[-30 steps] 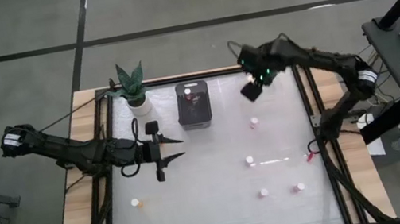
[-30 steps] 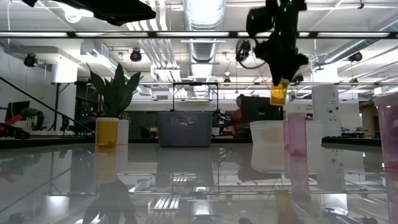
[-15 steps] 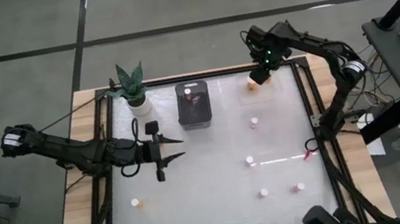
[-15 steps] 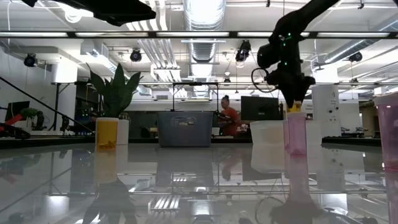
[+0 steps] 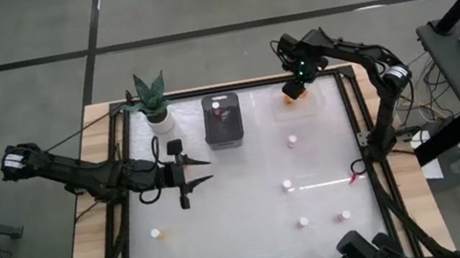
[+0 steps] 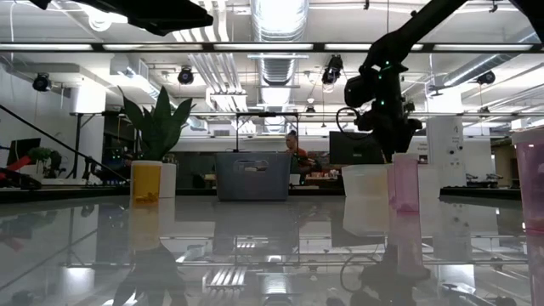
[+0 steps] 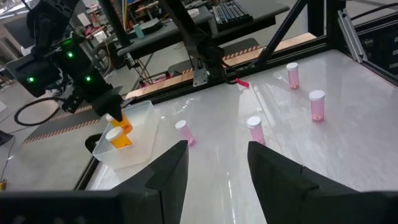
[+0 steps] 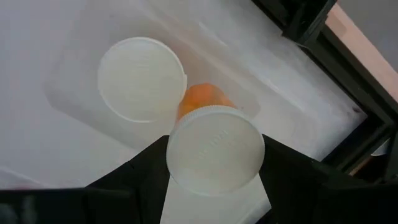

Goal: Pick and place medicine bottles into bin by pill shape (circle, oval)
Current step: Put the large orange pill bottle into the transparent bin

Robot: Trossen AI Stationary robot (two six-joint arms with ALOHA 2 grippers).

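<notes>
Two orange medicine bottles sit close together at your clear bin (image 7: pixel 144 118): one orange bottle (image 8: pixel 214 158), with its round white cap, is clamped between the fingers of your right gripper (image 5: pixel 296 88) and hangs over the bin, while a second orange bottle (image 7: pixel 118 136) with the same white cap stands inside it. The bin lies at the table's far right corner. Several small pink bottles (image 5: pixel 291 141) with white caps stand scattered across the right half of the glass table (image 5: pixel 247 237). Your left gripper (image 5: pixel 196 174) waits over the table's left side, fingers spread apart.
</notes>
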